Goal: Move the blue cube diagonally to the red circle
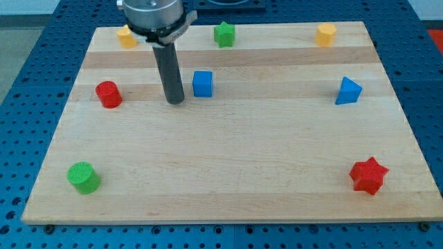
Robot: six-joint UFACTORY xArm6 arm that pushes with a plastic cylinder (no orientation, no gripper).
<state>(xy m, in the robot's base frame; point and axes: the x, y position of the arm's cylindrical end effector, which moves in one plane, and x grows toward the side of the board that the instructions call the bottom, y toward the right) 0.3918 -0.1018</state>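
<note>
The blue cube [202,84] sits on the wooden board [228,166] in the upper middle-left. The red circle, a short red cylinder [109,94], lies further to the view's left at about the same height, slightly lower. My tip [175,101] stands on the board between them, just left of and a little below the blue cube, with a small gap to it. The rod rises from the tip to the arm's head at the view's top.
A yellow block [127,36] lies at top left, a green star [224,33] at top centre, a yellow hexagon [325,33] at top right. A blue triangle [348,90] is at right, a red star [368,176] bottom right, a green cylinder [84,178] bottom left.
</note>
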